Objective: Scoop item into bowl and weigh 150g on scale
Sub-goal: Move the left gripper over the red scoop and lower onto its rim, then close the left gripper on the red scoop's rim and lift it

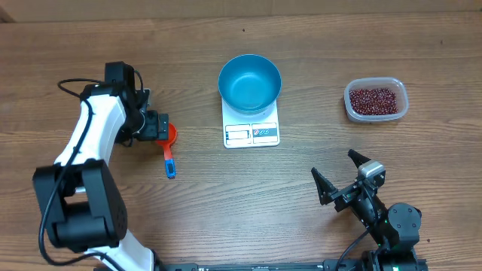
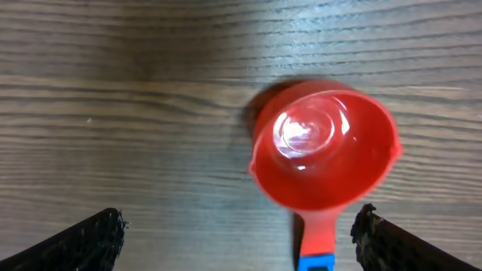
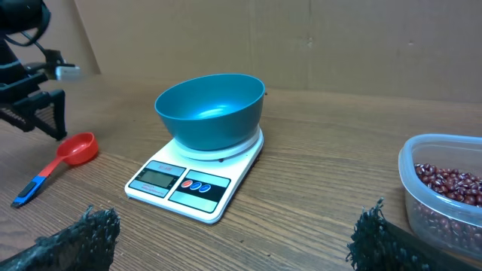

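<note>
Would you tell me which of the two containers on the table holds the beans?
The clear tub, off to the right of the scale, holds the beans; the blue bowl on the scale is empty.

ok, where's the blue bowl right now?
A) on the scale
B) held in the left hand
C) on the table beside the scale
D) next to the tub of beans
A: the blue bowl sits on top of the white scale, and only the scale's display and button edge shows past the bowl's rim.
</note>
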Robot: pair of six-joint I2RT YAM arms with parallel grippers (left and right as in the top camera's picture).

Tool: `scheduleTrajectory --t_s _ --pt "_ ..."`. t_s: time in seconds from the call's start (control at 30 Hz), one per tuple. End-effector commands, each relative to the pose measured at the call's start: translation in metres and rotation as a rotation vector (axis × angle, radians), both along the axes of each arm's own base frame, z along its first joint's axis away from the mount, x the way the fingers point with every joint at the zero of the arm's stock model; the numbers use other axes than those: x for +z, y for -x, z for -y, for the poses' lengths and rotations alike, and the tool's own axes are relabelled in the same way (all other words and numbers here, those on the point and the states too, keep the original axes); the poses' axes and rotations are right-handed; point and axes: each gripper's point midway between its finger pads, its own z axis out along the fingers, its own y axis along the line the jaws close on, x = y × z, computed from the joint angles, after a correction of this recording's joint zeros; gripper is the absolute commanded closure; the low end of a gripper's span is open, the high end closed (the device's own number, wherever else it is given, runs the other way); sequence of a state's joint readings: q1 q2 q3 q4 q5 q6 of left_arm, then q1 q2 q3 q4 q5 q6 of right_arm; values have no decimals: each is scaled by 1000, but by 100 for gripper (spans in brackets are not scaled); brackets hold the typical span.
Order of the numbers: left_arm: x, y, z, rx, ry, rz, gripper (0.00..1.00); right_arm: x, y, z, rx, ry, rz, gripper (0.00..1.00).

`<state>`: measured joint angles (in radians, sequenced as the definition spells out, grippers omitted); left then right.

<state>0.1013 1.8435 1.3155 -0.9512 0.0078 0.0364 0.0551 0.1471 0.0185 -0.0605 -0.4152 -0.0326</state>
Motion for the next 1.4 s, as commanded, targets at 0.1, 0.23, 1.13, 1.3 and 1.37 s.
scheduleTrajectory --t_s 0.1,0.23,1.13,1.3,1.37 --pt "-18 -12 2 -20 10 -11 1 -4 1 -2 11 -3 -8 0" --pt "-25 -14 2 -15 12 -17 0 -4 1 -2 11 -3 -8 0" --pt "-51 -9 2 -13 19 -81 0 -4 1 -2 11 -3 -8 0" --pt "-51 -9 2 -13 19 -79 30 -4 1 -2 11 -3 -8 0" --pt "-51 -10 2 -13 19 -78 40 -4 1 -2 11 -3 -8 0"
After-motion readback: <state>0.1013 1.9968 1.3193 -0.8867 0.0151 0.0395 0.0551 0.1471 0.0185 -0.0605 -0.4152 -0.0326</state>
